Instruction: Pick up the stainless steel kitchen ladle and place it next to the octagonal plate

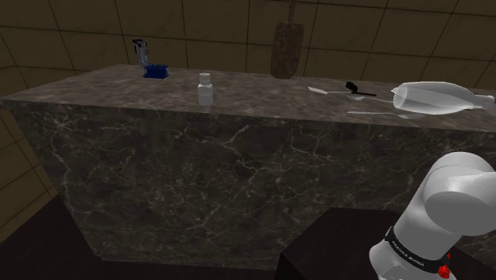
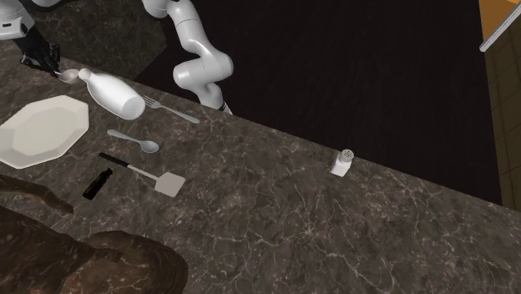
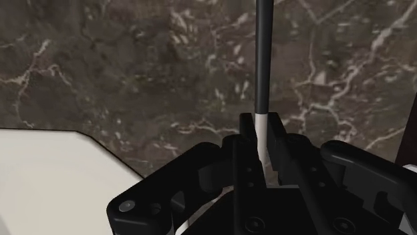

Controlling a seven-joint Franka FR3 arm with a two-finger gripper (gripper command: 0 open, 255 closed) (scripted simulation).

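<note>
My black gripper (image 3: 262, 133) is shut on the thin handle of the ladle (image 3: 262, 60), which runs dark and straight away from the fingers over the marbled counter. A corner of the pale octagonal plate (image 3: 47, 173) lies just beside the gripper. In the second exterior view the gripper (image 2: 37, 54) is at the counter's edge beyond the octagonal plate (image 2: 46, 129). The ladle's small bowl (image 2: 67, 77) shows between the gripper and a white bottle. I cannot tell whether the ladle touches the counter.
A white bottle (image 2: 113, 92) lies on its side by the plate, with a fork (image 2: 171, 108), a spoon (image 2: 134, 140), a spatula (image 2: 146, 174) and a small black item (image 2: 96, 185) nearby. A shaker (image 2: 342, 163) stands farther off. A blue object (image 1: 155, 68) sits at the far end.
</note>
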